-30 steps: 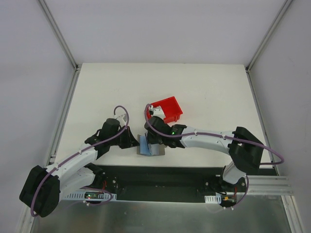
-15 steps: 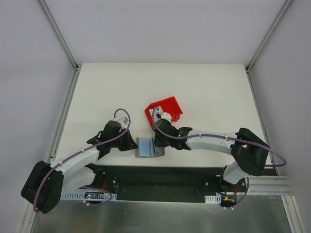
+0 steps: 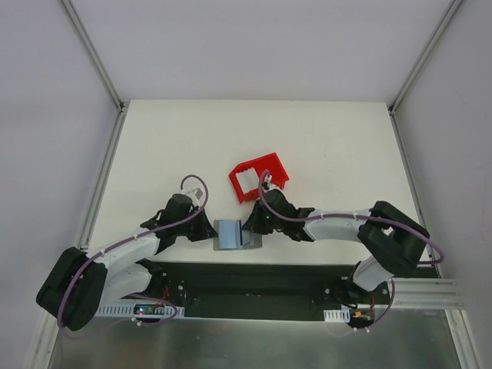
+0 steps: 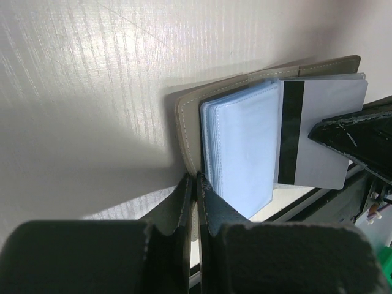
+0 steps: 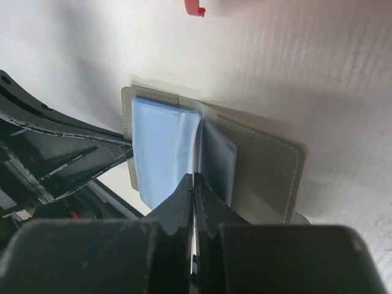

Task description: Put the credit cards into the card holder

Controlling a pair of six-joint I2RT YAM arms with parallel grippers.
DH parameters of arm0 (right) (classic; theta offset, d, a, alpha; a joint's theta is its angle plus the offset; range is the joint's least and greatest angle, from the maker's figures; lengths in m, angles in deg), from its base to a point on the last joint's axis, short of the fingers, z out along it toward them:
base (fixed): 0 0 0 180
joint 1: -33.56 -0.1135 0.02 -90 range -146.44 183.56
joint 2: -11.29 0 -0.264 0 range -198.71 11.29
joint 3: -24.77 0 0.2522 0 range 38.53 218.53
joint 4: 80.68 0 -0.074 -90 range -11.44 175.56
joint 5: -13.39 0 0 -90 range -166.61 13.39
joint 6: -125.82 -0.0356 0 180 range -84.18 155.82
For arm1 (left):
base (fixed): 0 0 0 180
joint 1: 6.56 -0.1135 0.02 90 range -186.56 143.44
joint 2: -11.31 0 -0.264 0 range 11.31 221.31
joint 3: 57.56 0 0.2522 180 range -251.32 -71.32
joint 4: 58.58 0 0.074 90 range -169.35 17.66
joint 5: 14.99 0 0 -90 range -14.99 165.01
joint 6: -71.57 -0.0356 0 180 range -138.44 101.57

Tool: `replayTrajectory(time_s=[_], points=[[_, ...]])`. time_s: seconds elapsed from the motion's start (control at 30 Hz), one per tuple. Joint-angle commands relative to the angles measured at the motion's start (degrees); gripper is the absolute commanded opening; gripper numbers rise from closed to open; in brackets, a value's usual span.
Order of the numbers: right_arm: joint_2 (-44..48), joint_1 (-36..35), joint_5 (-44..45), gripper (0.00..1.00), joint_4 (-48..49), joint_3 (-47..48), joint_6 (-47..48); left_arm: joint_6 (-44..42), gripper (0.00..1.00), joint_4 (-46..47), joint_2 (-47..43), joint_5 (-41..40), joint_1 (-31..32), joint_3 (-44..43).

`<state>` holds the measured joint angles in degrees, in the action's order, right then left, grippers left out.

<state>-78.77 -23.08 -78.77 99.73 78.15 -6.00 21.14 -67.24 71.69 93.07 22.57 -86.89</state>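
Note:
The card holder (image 3: 233, 235), a grey wallet, lies open at the table's near edge. In the left wrist view its stitched grey cover (image 4: 187, 122) and pale blue slotted inside (image 4: 242, 147) show. My left gripper (image 3: 209, 231) (image 4: 197, 177) is shut on the cover's left edge. My right gripper (image 3: 247, 227) (image 5: 195, 177) is shut on a white credit card with a black stripe (image 4: 321, 131), held on edge over the wallet's middle fold. More white cards (image 3: 247, 181) lie in the red bin (image 3: 269, 165).
The red bin stands just behind the wallet, its corner at the top of the right wrist view (image 5: 195, 7). The black base plate (image 3: 254, 280) runs along the table's near edge, right below the wallet. Both arms meet at the wallet.
My right gripper has moved down at the open wallet with the card. The bin's cards are now uncovered. The wallet's blue inside lies flatter. My left gripper moved slightly down.

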Motion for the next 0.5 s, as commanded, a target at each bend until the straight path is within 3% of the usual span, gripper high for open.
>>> replayTrajectory(time_s=[0.0,0.47], points=[[1.9,-0.1,-3.3,0.01,9.2,-2.1,-3.7,-0.1,0.00,1.5,0.4,-0.7,0.0,1.1],[3.0,0.3,-1.7,0.00,9.3,-3.4,-4.0,-0.3,0.00,1.5,0.6,-0.6,0.0,0.8]])
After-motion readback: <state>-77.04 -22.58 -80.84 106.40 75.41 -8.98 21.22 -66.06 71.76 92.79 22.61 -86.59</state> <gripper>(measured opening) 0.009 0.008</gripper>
